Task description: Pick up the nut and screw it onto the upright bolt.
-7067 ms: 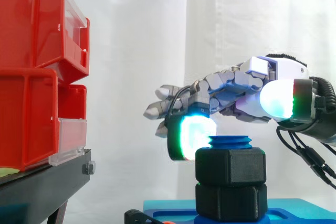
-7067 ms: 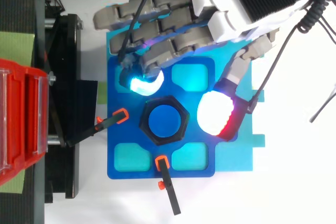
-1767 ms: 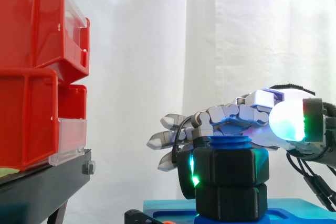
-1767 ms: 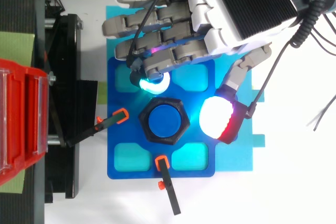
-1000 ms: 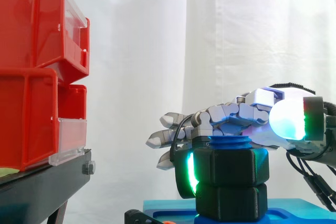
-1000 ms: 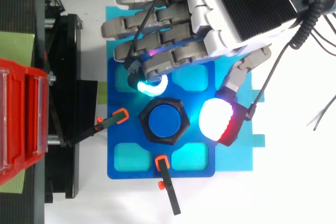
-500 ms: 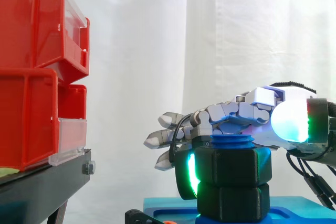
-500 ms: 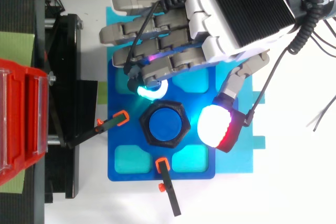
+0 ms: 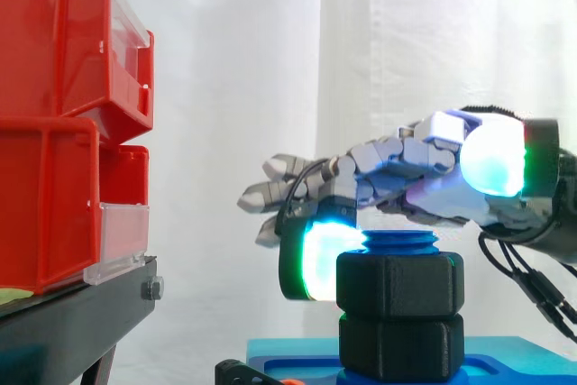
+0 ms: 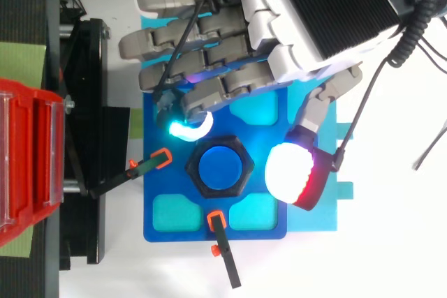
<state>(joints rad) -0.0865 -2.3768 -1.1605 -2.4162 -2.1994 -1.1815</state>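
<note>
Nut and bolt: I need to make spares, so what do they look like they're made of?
The nut looks like matte black plastic, possibly printed: dull, no metallic glint, chunky softened edges. The bolt looks like blue plastic: even saturated colour, coarse rounded thread ridges, matte flat top. Looks alone cannot confirm either.

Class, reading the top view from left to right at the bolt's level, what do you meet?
red bin → black stand → orange-tipped clamp → black nut around the blue bolt → glowing thumb pad of the robot hand
</note>
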